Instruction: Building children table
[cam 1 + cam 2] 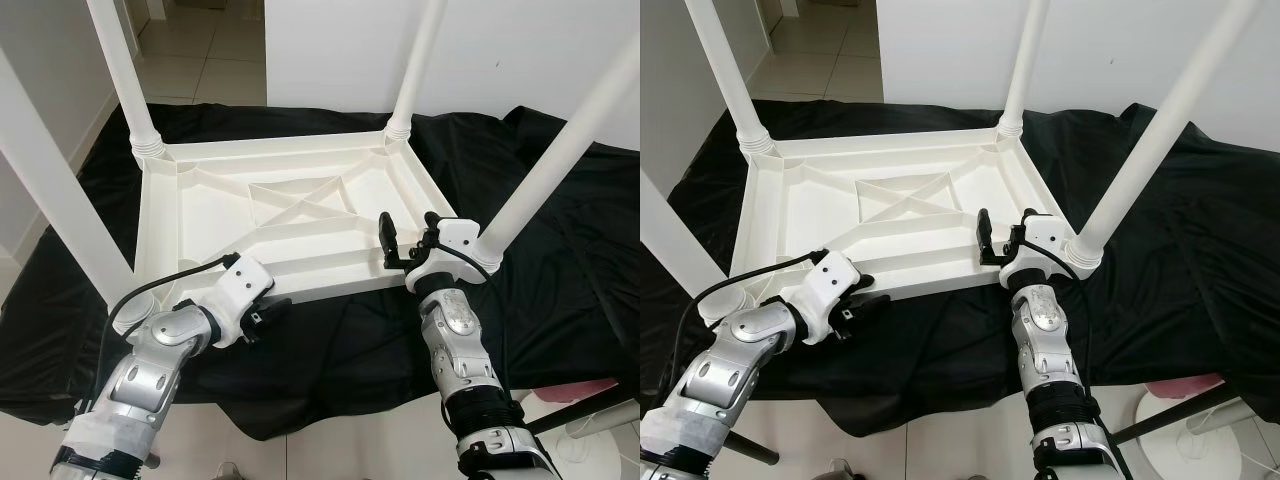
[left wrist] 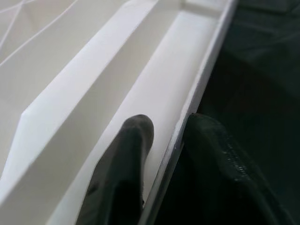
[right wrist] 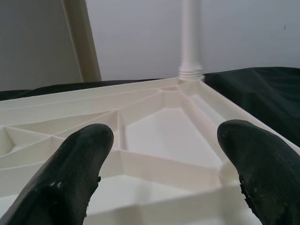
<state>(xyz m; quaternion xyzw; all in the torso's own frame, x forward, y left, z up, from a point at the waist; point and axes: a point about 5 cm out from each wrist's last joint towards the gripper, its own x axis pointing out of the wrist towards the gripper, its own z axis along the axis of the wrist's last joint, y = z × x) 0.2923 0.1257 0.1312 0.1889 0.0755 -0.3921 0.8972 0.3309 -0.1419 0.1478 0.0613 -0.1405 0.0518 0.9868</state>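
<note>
Overhead, the upturned white table (image 1: 290, 215) lies on a black cloth (image 1: 560, 290), four legs (image 1: 410, 70) up. Left gripper (image 1: 268, 312) sits at the table's near rim; right gripper (image 1: 405, 240) stands by the near right corner. At the left wrist, fingers (image 2: 124, 173) pinch the rim. At the right wrist, fingers (image 3: 77, 173) are spread above the ribbed underside.

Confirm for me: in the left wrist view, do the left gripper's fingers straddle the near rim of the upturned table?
Yes. One black finger sits inside the white table's rim and the other outside it, over the black cloth.
</note>
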